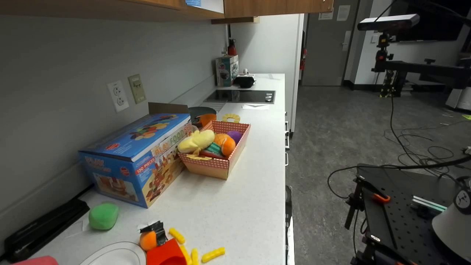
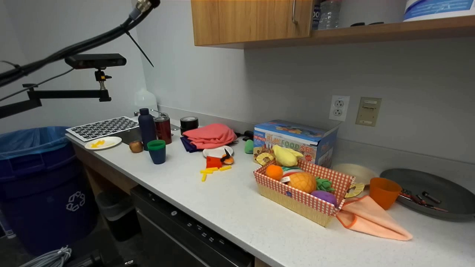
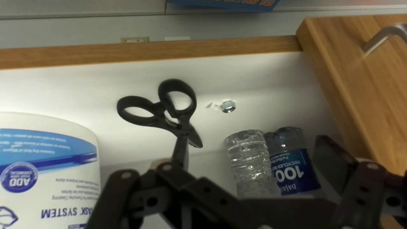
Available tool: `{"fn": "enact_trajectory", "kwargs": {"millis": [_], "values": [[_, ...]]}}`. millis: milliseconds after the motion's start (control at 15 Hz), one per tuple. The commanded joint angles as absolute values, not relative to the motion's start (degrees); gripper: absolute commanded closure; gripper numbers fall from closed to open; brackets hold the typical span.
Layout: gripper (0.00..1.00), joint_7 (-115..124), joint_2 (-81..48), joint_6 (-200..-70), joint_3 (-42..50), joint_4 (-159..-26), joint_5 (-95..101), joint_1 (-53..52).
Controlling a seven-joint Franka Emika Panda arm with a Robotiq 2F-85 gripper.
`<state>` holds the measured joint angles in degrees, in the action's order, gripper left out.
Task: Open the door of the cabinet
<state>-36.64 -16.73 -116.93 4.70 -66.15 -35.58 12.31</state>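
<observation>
The wooden wall cabinet has a door [image 2: 252,20] with a metal handle [image 2: 294,13]; this door looks shut. In the wrist view, which stands upside down, the door [image 3: 365,86] and its curved handle [image 3: 386,36] are at the right. An uncovered shelf [image 3: 152,54] lies beside it. In an exterior view a wooden panel [image 1: 276,8] juts out from the cabinet, like a door swung open. My gripper [image 3: 252,140] is open and empty in front of the uncovered shelf, its right finger near the shut door's edge. Neither exterior view shows the gripper.
Black scissors [image 3: 159,108] lie on the shelf near my left finger. Plastic bottles [image 3: 249,162] stand behind the jaws, and a white tub [image 3: 47,168] stands at the left. Below, the counter [image 2: 219,200] holds a toy-food box [image 2: 293,137] and a basket [image 2: 293,207].
</observation>
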Motion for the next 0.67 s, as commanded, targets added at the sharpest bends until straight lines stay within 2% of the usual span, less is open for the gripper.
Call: {"fn": "enact_trajectory", "kwargs": {"millis": [0,600], "values": [[0.00,-34.91,-21.35,-118.09,4.46,-59.57,-35.20,11.61],[0.00,-35.61,-23.94,-116.17,3.26,-56.30,-38.07,12.16]]}}
